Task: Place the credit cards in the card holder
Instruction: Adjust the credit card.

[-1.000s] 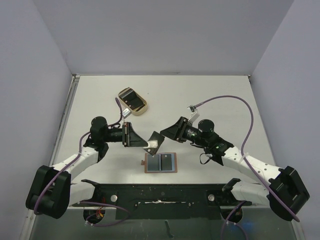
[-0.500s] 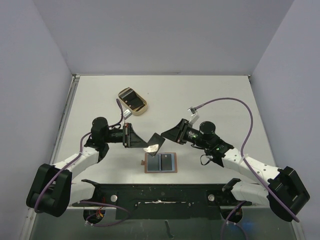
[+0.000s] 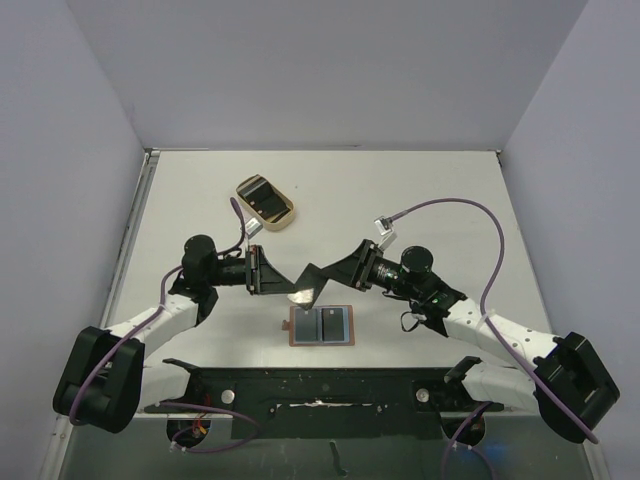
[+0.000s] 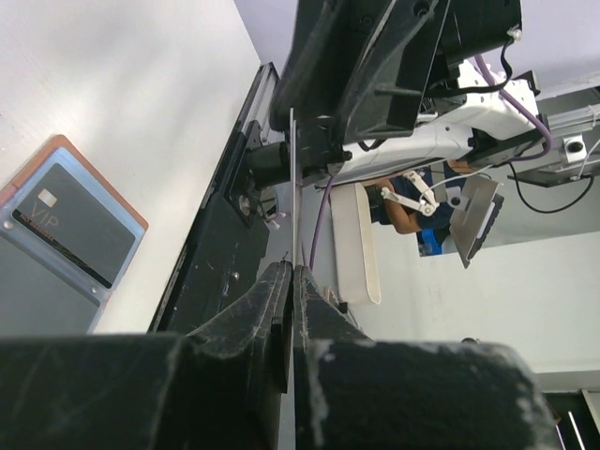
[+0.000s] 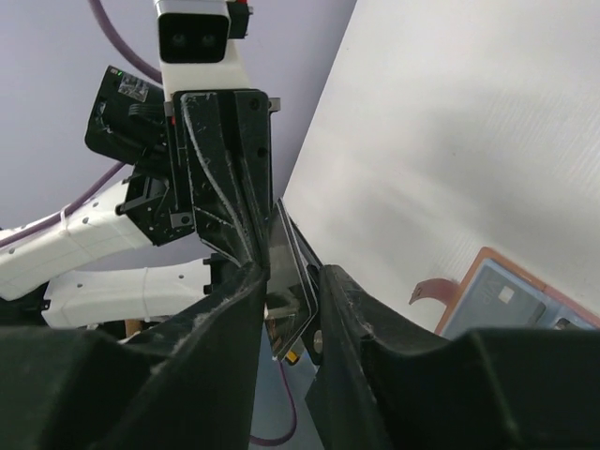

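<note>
One credit card (image 4: 293,187) hangs in the air just beyond the far side of the open card holder (image 3: 304,327), clamped in the left gripper (image 4: 289,281). The right gripper (image 5: 292,277) has slid slightly toward the front, and its jaws now stand apart on either side of the card's free end, so a handover looks imminent.

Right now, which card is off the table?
The card pinched upright in the jaws of the left gripper, above the card holder; the others lie in the holder and the tray.

White tabletop (image 3: 440,190), pale lilac walls (image 3: 330,70) on three sides, metal rail (image 3: 135,230) along left edge, even soft light
</note>
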`<state>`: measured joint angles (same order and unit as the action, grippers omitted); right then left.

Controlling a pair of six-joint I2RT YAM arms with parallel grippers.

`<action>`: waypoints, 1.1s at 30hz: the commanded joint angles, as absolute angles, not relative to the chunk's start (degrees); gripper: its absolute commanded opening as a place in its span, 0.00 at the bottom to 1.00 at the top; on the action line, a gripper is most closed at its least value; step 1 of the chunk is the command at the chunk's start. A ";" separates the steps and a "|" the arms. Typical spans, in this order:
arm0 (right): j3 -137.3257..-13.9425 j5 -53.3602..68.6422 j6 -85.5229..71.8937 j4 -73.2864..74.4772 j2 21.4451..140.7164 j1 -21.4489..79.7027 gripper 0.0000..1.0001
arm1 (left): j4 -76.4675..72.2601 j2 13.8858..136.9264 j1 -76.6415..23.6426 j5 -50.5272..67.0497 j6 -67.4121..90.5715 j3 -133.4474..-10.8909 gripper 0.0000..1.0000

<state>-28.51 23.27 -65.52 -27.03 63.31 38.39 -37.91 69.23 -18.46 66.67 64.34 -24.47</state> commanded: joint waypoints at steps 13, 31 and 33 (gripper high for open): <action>-26.62 26.00 -67.00 -34.10 60.78 38.14 0.05 | -33.71 69.15 -16.31 66.55 58.20 -25.44 0.00; -27.82 26.81 -68.06 -36.73 62.81 37.88 0.00 | -34.37 69.09 -16.71 67.36 58.84 -25.19 0.36; -27.63 26.80 -68.19 -36.82 62.48 37.87 0.00 | -34.89 69.26 -16.81 67.26 58.97 -24.99 0.36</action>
<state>-26.22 26.02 -68.01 -32.23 63.24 38.22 -32.36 69.73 -16.78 66.46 59.51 -24.51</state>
